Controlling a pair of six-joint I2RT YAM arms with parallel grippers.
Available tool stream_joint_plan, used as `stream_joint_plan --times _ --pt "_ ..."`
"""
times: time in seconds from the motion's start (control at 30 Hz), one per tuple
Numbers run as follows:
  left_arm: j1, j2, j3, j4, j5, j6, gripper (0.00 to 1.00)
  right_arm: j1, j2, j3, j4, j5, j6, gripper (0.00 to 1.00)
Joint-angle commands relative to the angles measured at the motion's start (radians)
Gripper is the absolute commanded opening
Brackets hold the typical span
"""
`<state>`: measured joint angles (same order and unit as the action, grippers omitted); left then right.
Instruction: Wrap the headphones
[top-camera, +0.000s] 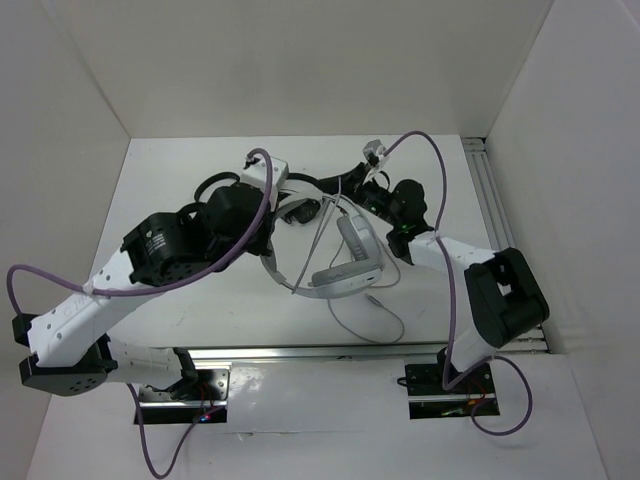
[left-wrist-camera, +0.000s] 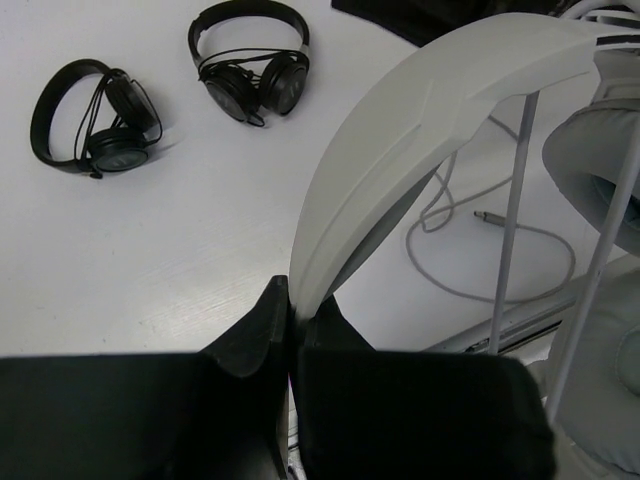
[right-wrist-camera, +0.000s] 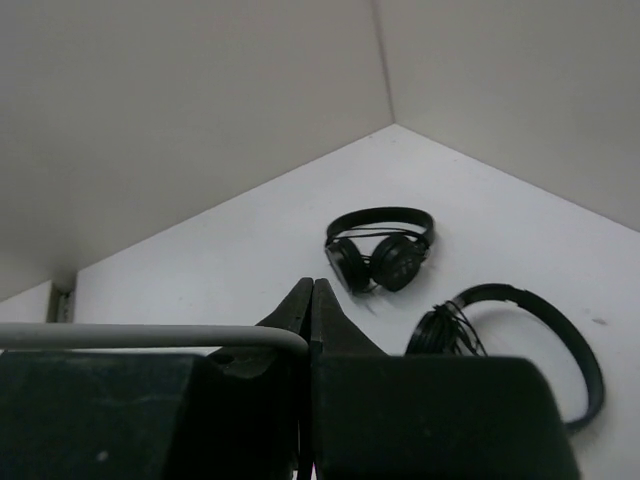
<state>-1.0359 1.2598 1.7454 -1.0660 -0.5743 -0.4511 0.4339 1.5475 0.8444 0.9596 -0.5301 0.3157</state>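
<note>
Arching white, light-grey over-ear headphones (left-wrist-camera: 430, 100)

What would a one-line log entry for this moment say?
left gripper: shut on headphones, at headband | right gripper: shut on cable | plug: lying loose | wrap: unfinished

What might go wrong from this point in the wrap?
The left gripper pinches the headband only at its edge, so the headphones may twist or slip out. The right gripper holds the cable near its fingertips; tension may pull it free. The loose plug might snag.
</note>
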Motion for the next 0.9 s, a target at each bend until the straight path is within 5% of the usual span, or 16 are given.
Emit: stream_joint_plan --times 0.0,0.1,0.13,0.17,0.37,0.6,0.73,0.87 --pt "-0.018 -0.114 0.045 0.297 0.14 -0.046 0.0 -0.001 0.097 0.062 0.036 -0.091 0.084 0.07" --pt "-0.018 -0.123 0.06 0.339 0.1 -0.058 0.0 0.051 0.186 0.082 0.158 -0.103 0.167 0.17" --pt "-0.018 -0.114 0.069 0.348 0.088 -0.067 0.0 0.075 0.242 0.082 0.204 -0.103 0.193 0.31" --pt "-0.018 -0.103 0.101 0.348 0.041 -0.077 0.0 0.087 0.275 0.105 0.285 -0.113 0.219 0.35" --pt "0.051 0.045 0.299 0.339 -0.089 -0.077 0.0 0.17 0.554 0.162 0.594 -0.157 0.476 0.38" --pt "0.344 0.28 0.538 0.236 0.002 -0.037 0.0 0.233 0.582 0.003 0.725 -0.126 0.473 0.03" --pt "0.54 0.384 0.574 0.224 0.022 -0.037 0.0 0.258 0.493 -0.149 0.755 -0.105 0.425 0.0" --pt "0.609 0.443 0.522 0.224 -0.005 -0.061 0.0 0.362 0.286 -0.284 0.619 -0.094 0.289 0.0"
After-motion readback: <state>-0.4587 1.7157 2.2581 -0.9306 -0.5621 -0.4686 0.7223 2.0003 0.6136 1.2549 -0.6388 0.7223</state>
